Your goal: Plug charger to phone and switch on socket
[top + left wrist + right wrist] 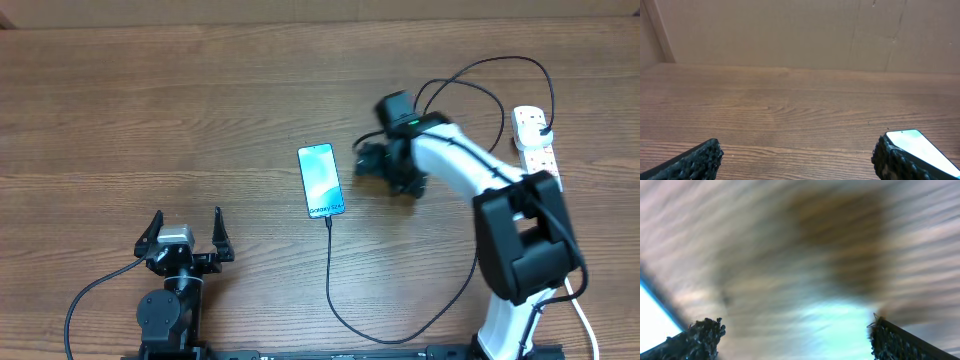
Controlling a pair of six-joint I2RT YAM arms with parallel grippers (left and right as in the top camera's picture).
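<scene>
**Cable at the phone; the strip's switch is the open step**

The phone [320, 180] lies flat on the table [150, 100], screen lit. Its long axis runs away from the robot with a slight tilt. The charger [330, 270] meets the phone's near short end and looks seated there (the tip is too small to be sure).

From that end the cable runs toward the robot and sweeps off to the right of the phone. It then loops round on the far side to the socket [533, 140]. The socket lies well to the right of the phone, a little farther from the robot, with its long axis roughly parallel to the phone's. Something dark, probably the plug, sits at its far end.

By my reading, only the switch is left.

The right gripper [796, 341] hangs just right of the phone, between phone and socket and nearer the phone. Its fingers are spread wide with nothing between them. Its own view is smeared, showing only wood grain and a bright sliver at the left edge.

The socket lies to this gripper's right and slightly beyond it, so the right arm is plainly the nearer one.

The left gripper [188, 222] sits well to the left of the phone and closer to the robot, also spread and empty.

The strip's reddish marks are tiny, and I cannot tell which one serves the occupied outlet.
</scene>
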